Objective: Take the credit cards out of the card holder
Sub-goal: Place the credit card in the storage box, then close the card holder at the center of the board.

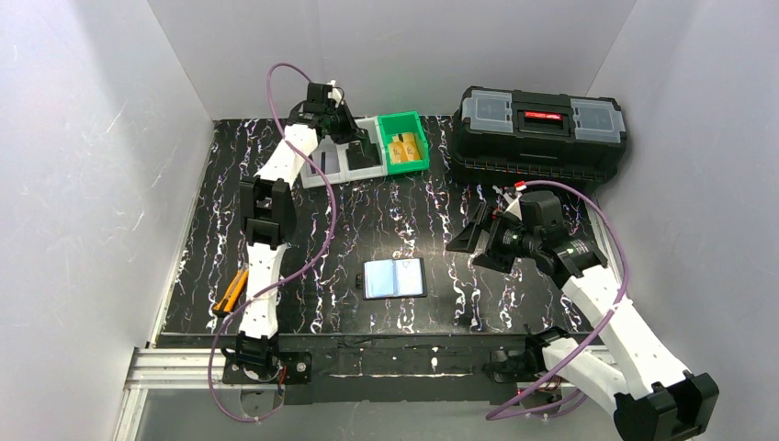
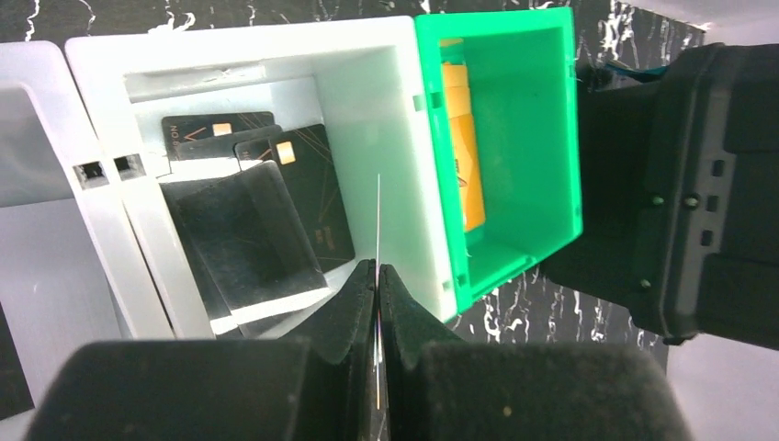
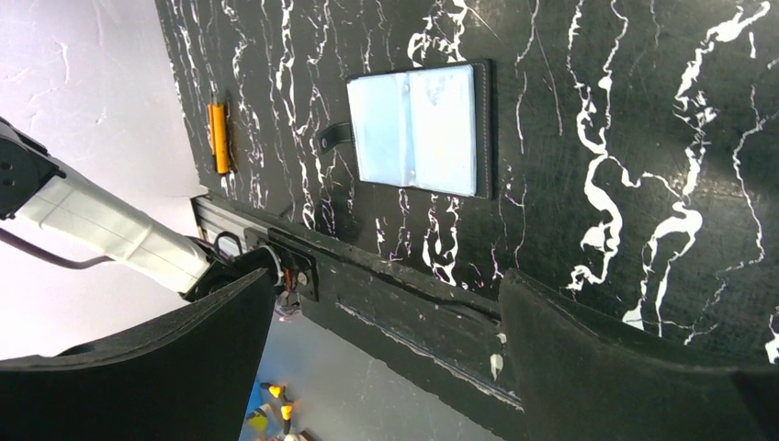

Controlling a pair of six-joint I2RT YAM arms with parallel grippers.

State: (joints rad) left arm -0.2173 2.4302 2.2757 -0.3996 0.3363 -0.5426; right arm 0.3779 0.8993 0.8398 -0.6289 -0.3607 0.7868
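Thin plastic, stiff, light and slick: I find one credit card [image 2: 378, 211] pinched edge-on in my left gripper [image 2: 378, 271] above the white bin [image 2: 367, 64], which holds black cards [image 2: 312, 184]. The card holder [image 1: 395, 277] lies open mid-table. My right gripper [image 3: 386, 285] is spread wide and empty. I judge short edges the best hold.

The left gripper [image 2: 378, 276] pinches a thin card [image 2: 378, 216] seen edge-on, so its face and colour cannot be told. In the pale grey bin [image 2: 367, 101] the black cards [image 2: 317, 184] overlap, leaving their count unclear. The wall of the green bin [image 2: 551, 129] hides most of the orange cards [image 2: 462, 138]. Glare whitens the pockets of the card holder [image 3: 418, 129] — whether anything lies inside cannot be told. The toolbox [image 2: 707, 184] is cut off by the right edge
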